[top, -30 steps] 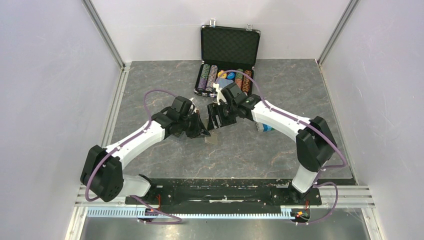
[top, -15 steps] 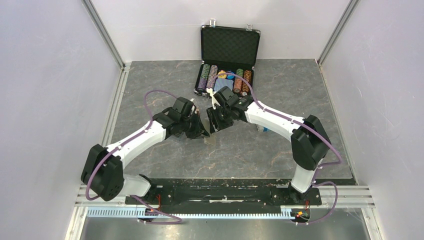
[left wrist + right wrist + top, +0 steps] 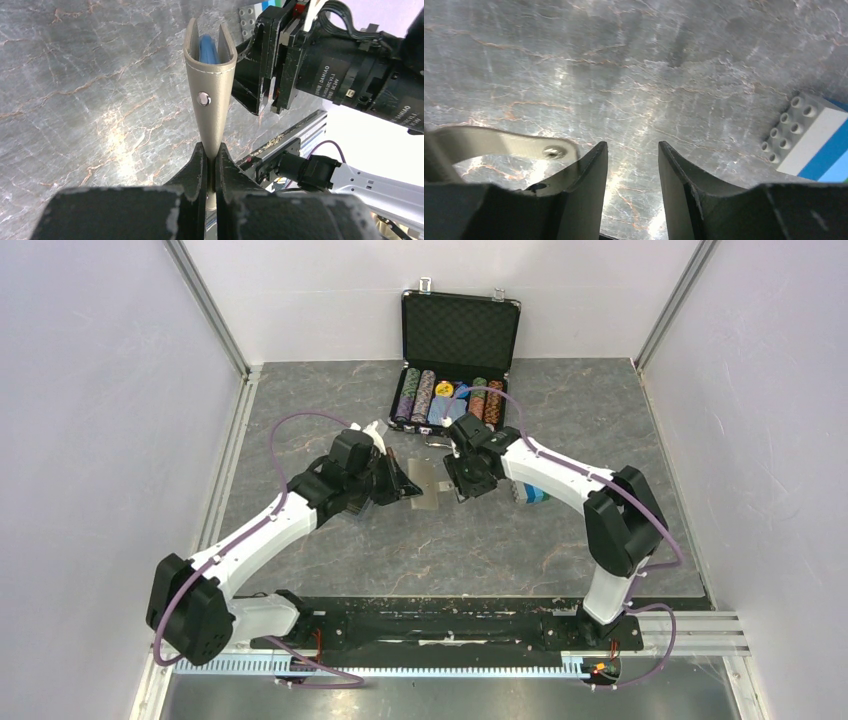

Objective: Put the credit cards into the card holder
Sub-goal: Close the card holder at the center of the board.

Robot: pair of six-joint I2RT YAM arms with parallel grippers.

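The card holder (image 3: 428,485), a khaki-grey folding wallet, hangs in the air at the table's middle with my left gripper (image 3: 408,487) shut on its lower edge. In the left wrist view the card holder (image 3: 210,85) stands edge-on with its snap stud facing the camera and something blue inside, pinched by the left gripper (image 3: 210,150). My right gripper (image 3: 452,488) is just right of it, open and with nothing between its fingers. In the right wrist view a flap of the card holder (image 3: 499,142) lies left of the right gripper (image 3: 633,147). The credit cards are most likely the blue thing inside the card holder.
An open black case (image 3: 460,330) with rows of poker chips stands at the back of the table. A white and blue studded block (image 3: 530,493) lies under the right forearm; the same block (image 3: 806,137) shows at the right in the right wrist view.
The left gripper has carried the card holder a little farther from the bases. The right gripper has drawn back to the right of it and its jaws have narrowed.
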